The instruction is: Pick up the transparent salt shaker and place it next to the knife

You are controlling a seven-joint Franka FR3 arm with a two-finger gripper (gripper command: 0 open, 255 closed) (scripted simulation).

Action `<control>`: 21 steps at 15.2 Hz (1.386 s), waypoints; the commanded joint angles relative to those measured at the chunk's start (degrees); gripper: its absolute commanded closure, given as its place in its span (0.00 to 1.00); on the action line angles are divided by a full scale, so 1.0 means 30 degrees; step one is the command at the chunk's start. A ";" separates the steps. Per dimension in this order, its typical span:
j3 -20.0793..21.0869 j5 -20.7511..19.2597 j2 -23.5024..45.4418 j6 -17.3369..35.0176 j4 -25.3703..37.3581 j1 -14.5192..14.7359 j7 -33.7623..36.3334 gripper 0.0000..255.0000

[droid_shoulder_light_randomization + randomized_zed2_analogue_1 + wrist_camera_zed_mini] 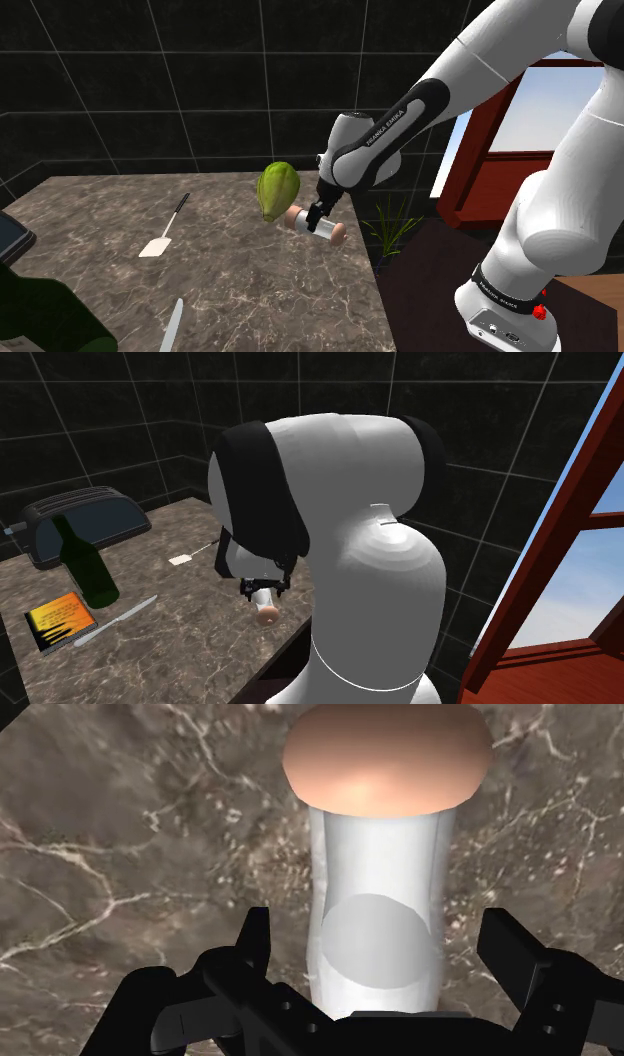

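Salt shaker [331,231], clear with a pinkish cap, lies sideways right of centre on the marbled table [220,290], between the open tool's [320,214] untouching fingers [256,942]

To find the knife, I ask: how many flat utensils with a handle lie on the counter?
2. A spatula lies near the middle of the counter; a knife lies nearer the camera, cut by the shoulder view's bottom edge. The arm may hide others.
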 commanded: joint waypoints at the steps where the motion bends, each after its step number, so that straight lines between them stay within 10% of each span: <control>1: 0.0041 0.0227 0.0589 0.0595 0.0012 0.0060 -0.0214 0.00; 10: 0.0090 0.0372 0.1097 0.1029 0.0094 0.0105 -0.0332 0.00; 11: 0.0090 0.0372 0.1097 0.1029 0.0094 0.0105 -0.0332 1.00; 21: 0.0065 0.0229 0.0815 0.0745 0.0099 0.0092 -0.0187 1.00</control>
